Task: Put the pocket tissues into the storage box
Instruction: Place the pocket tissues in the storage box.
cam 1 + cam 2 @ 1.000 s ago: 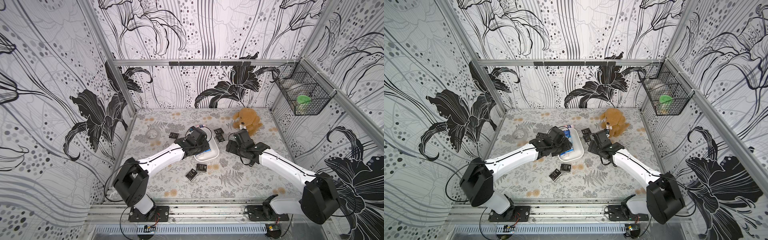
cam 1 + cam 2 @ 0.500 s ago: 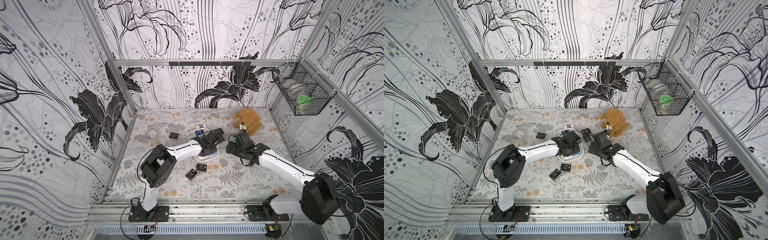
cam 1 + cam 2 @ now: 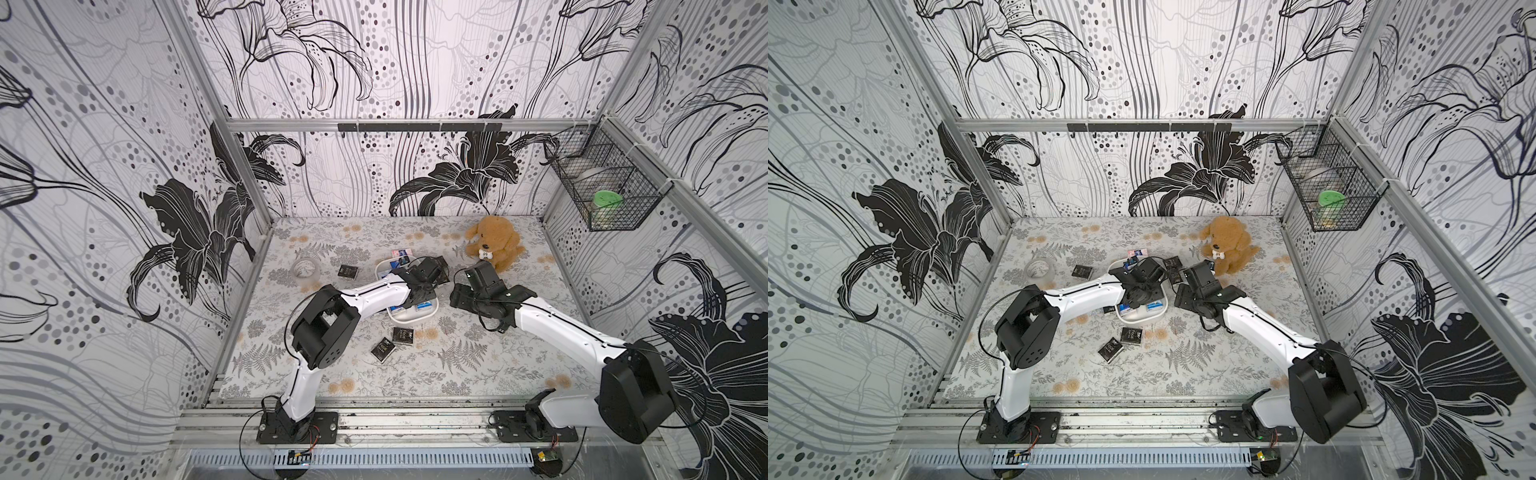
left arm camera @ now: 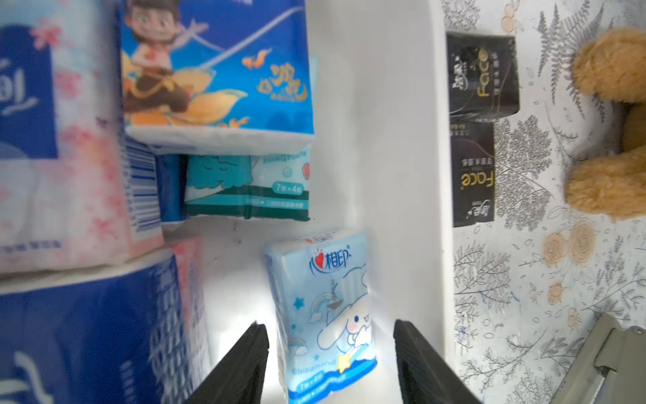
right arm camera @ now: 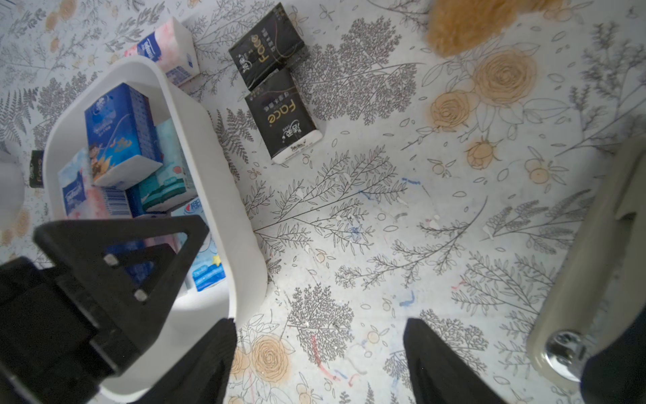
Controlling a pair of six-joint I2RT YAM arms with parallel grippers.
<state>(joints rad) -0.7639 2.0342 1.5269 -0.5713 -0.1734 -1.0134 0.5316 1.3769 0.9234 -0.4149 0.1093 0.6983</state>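
Note:
The white storage box [image 3: 411, 319] [image 5: 216, 182] sits mid-table with several pocket tissues in it. My left gripper [image 4: 329, 325] [image 3: 424, 278] hangs over it, open. A light blue packet [image 4: 325, 307] stands on the box floor between the fingers, with a gap on each side. Loose on the mat are two black packets [image 5: 269, 45] [image 5: 283, 115] beside the box, two [image 3: 402, 335] [image 3: 383, 349] in front, two [image 3: 348, 271] to its left and a pink-white one [image 3: 401, 252] behind. My right gripper [image 5: 320, 321] [image 3: 459, 297] is open and empty over bare mat just right of the box.
A brown plush dog [image 3: 494, 243] sits at the back right, close to the two black packets. A clear tape roll [image 3: 305, 268] lies at the left. A black wire basket [image 3: 602, 195] hangs on the right wall.
My left gripper has moved right over the box, its elbow folding up, and its jaws have spread off the light blue packet. The right arm has stayed put, its jaws narrowing slightly.

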